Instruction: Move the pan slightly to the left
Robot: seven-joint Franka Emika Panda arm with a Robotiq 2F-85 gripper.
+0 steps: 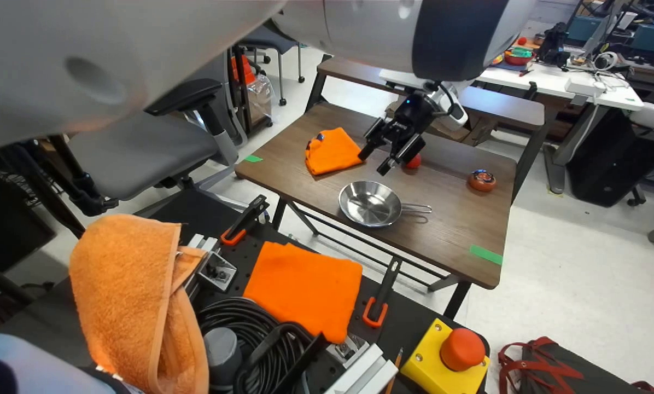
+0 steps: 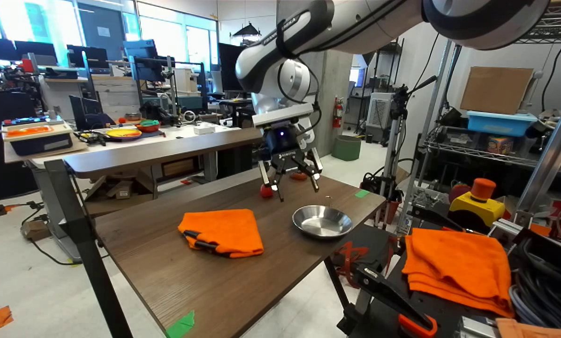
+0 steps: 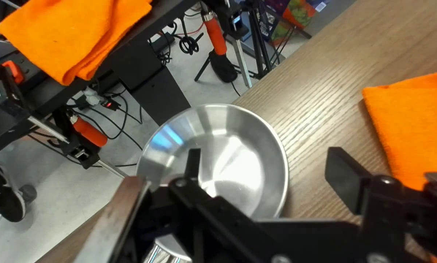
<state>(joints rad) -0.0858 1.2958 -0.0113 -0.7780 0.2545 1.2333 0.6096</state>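
The shiny silver pan (image 1: pixel 369 203) sits on the brown table near its long edge in both exterior views (image 2: pixel 323 222). Its thin handle (image 1: pixel 417 208) points away from the orange cloth side; in the wrist view only a bit of it shows at the bottom. My gripper (image 1: pixel 373 161) is open and empty, held in the air above the table, apart from the pan; it also shows in an exterior view (image 2: pixel 298 193). In the wrist view the fingers (image 3: pixel 265 160) are wide apart; one overlaps the pan (image 3: pixel 242 175), the other is over bare wood.
A folded orange cloth (image 1: pixel 333 151) lies on the table (image 2: pixel 243 281) beside the pan. A red ball (image 1: pixel 413 161) and an orange-red round object (image 1: pixel 481 180) are also on it. A black cart with another orange cloth (image 1: pixel 305 287) stands by the table's near edge.
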